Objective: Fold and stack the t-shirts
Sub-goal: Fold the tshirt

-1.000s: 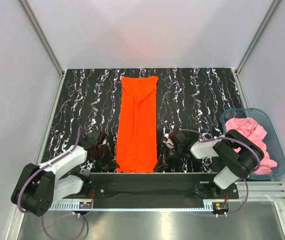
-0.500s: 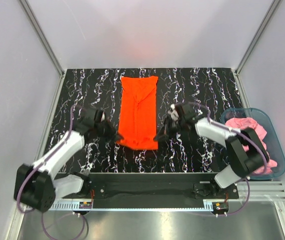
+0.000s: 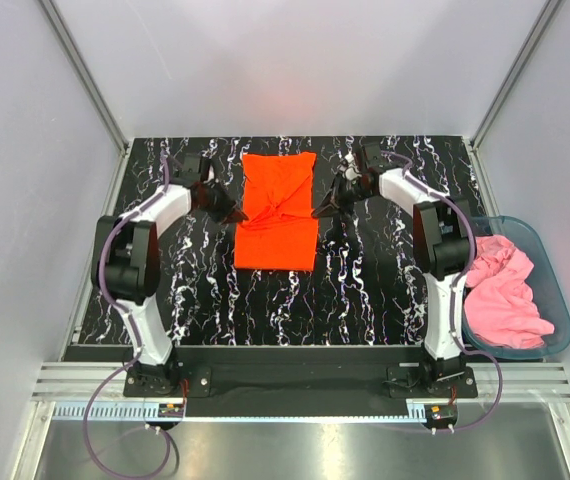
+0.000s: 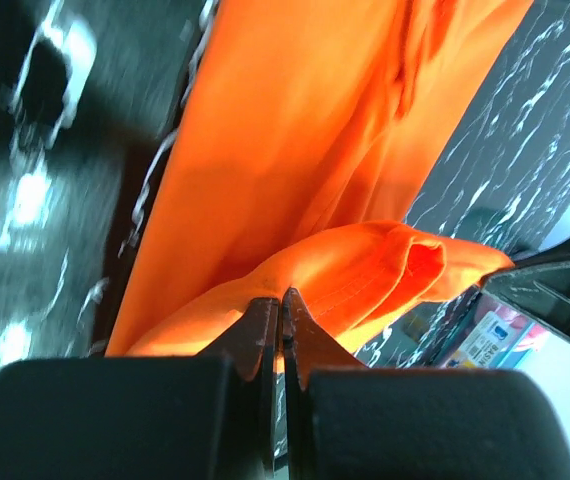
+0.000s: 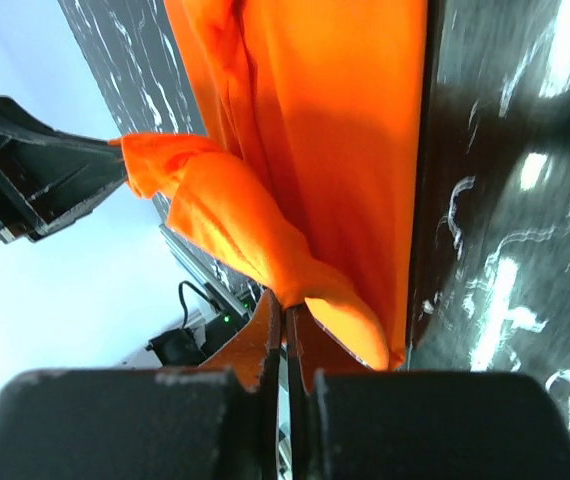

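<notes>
A blue bin point(image 3: 543, 250) sits beside the black marbled table point(image 3: 385, 290).

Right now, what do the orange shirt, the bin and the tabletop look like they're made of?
The orange shirt: soft matte cloth, probably cotton knit; it creases and drapes. The bin: teal plastic by its look, translucent and smooth, with a moulded rim. The tabletop: black with white veins like marble, glossy since it throws glare; stone or printed laminate, I cannot tell.

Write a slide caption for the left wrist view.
Left gripper shut on the edge of the orange-red t-shirt, fold raised above the table.
</notes>
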Motion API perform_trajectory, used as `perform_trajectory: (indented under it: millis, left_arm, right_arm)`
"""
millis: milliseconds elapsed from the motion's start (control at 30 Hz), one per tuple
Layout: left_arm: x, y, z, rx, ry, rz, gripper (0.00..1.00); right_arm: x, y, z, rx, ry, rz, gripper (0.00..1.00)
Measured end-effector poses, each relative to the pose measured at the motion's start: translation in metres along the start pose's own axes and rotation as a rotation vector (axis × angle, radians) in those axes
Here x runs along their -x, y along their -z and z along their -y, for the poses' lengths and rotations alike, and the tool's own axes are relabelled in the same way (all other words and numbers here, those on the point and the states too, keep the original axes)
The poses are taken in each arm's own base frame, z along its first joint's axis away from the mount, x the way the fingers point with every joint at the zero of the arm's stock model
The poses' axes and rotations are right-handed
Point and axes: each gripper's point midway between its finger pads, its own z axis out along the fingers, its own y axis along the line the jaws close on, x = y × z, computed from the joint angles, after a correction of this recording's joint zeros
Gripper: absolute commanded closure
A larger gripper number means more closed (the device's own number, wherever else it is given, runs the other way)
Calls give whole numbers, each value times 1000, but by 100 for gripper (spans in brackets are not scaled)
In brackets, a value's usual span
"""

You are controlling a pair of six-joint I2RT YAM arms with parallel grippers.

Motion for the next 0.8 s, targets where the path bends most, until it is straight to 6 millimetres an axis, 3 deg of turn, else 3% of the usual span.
perform_trajectory:
  millis: [267,433,633,733,800]
  left_arm:
    - [29,-18,17,-48,-30,-8,100]
    - [32,-25,11,-46,-21,-26,97]
    - [36,-32,-3,-23,1,-37,87]
    - [39,-35,-5,-23,-6,-42,71]
    - [43,-37,-5,-23,-27,-44,64]
  right_arm:
    - [25,-11,5,29,-14,-48,100]
    - [26,-19,11,38,-32,-85,100]
    - [25,-24,14,46,-45,-112,100]
    - [29,-27,15,47,-44,-112,91]
    - [34,-30,17,46,-46,-110,74]
